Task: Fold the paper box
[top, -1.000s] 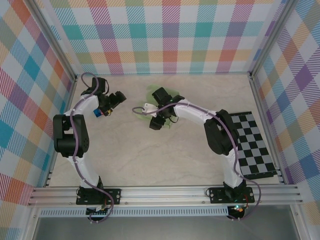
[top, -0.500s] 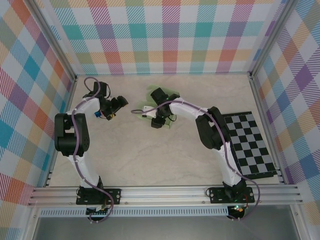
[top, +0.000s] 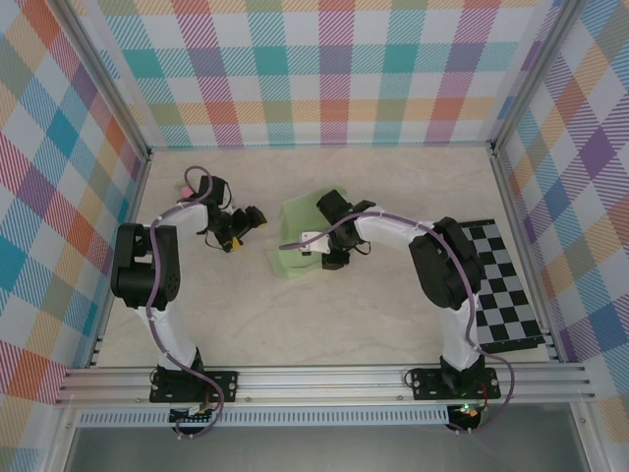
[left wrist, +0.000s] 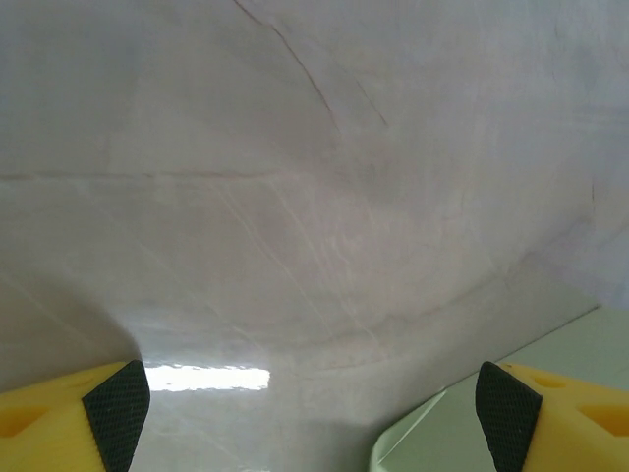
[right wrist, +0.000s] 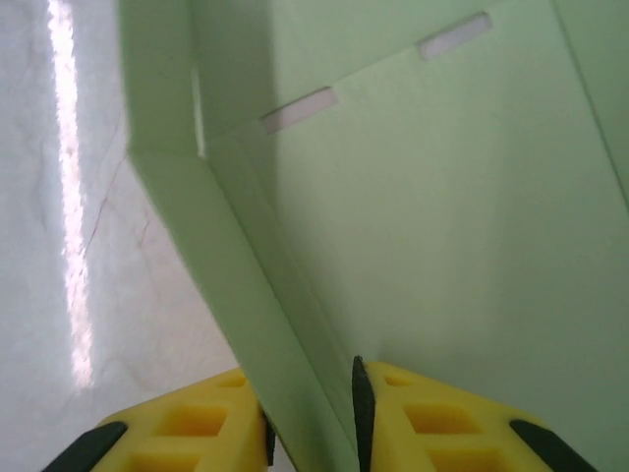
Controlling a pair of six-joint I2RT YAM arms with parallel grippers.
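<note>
The table [top: 295, 315] is a pale, cream, stone-patterned surface with faint veins and a soft shine. In the left wrist view its top [left wrist: 295, 197] carries thin dark hairlines and a bright patch of glare near the lower edge. Plaid walls [top: 334, 69] in pastel teal, pink, orange and purple close the table in on the far side and on both flanks, and they are held by aluminium posts. Aluminium rails [top: 324, 379] run along the near edge, where the two arm bases are bolted. A black-and-white checkered board [top: 501, 285] lies flat at the right edge of the table. A small pink thing [top: 187, 185] sits near the far left corner.

The paper box [top: 295, 221], pale green card, lies a little beyond the middle of the table, partly folded. The right pincer [top: 330, 254] is over its right side. In the right wrist view the right pincer [right wrist: 310, 413] is part open around an upright fold of the paper box [right wrist: 442, 226], with slots cut in the card beyond. The left pincer [top: 251, 220] is just left of the card. In the left wrist view the left pincer [left wrist: 313, 413] stands wide apart, holding nothing, with a green corner [left wrist: 472, 433] beside its right finger.
</note>
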